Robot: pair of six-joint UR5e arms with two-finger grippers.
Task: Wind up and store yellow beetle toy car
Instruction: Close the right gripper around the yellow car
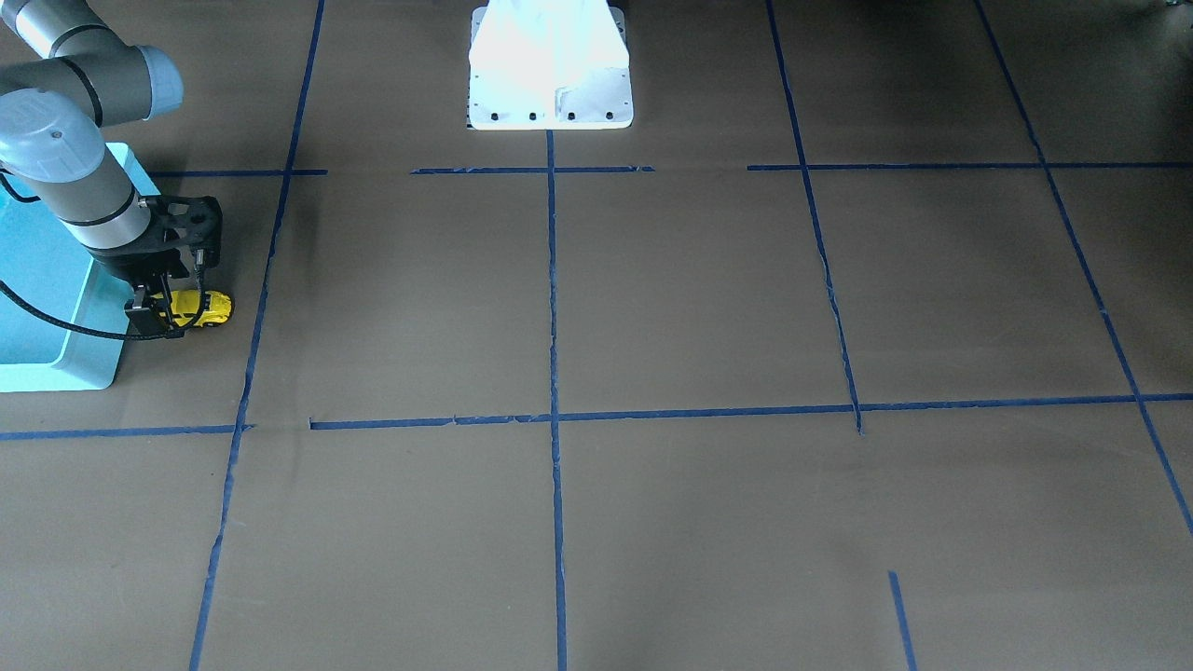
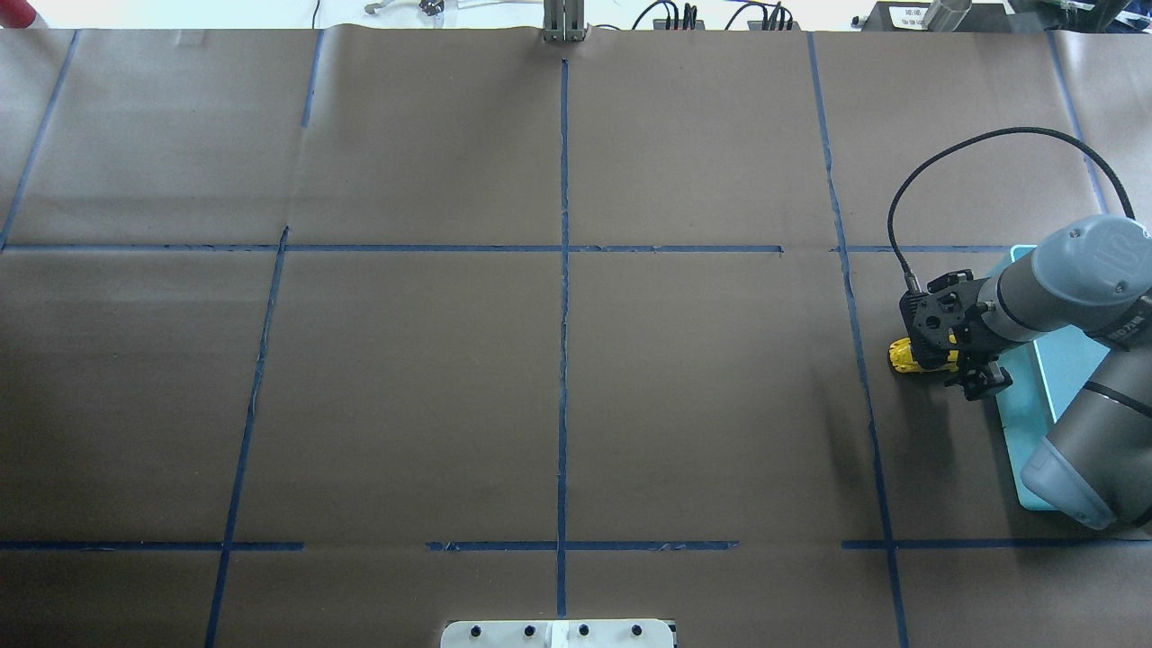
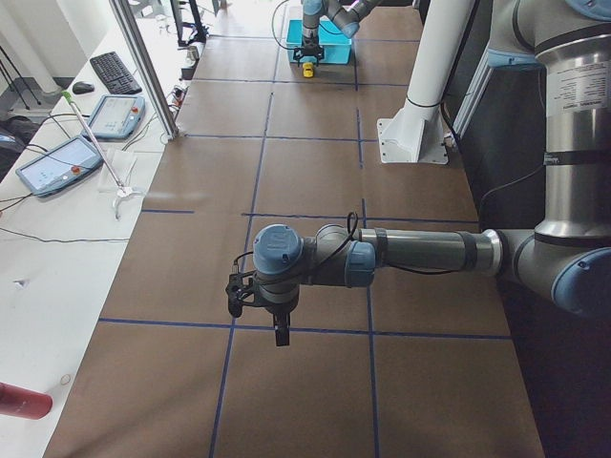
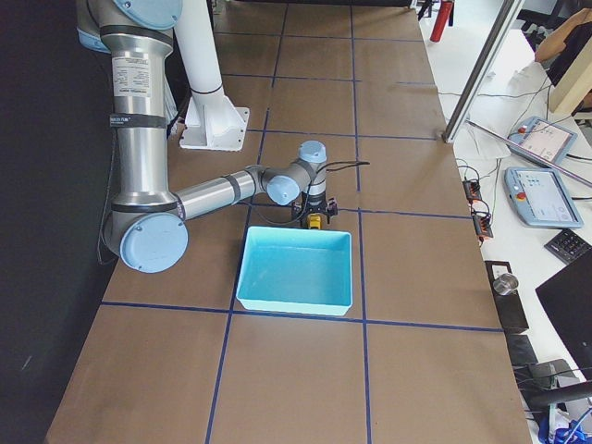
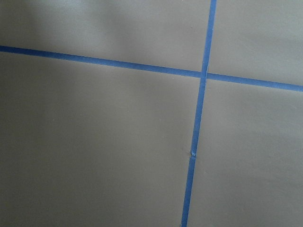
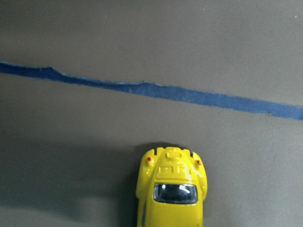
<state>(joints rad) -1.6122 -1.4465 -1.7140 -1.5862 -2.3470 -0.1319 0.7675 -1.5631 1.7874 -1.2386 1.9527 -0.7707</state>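
Jaws of your right gripper (image 1: 160,319) straddle the tiny yellow beetle toy car (image 1: 211,307) at its bin-side end. They don't grip it yet, and you can't tell how the left gripper (image 3: 279,338) stands. The car sits just beside the turquoise plastic bin (image 1: 58,375), long axis left-right, free end toward table centre.

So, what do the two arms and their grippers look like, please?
Both arms are silver-grey tubes with pale blue-grey round joint caps and a printed label on the upright segment. The right arm ends in a black bracket and the black right gripper, with a black cable looping from the wrist. The left gripper is black too.
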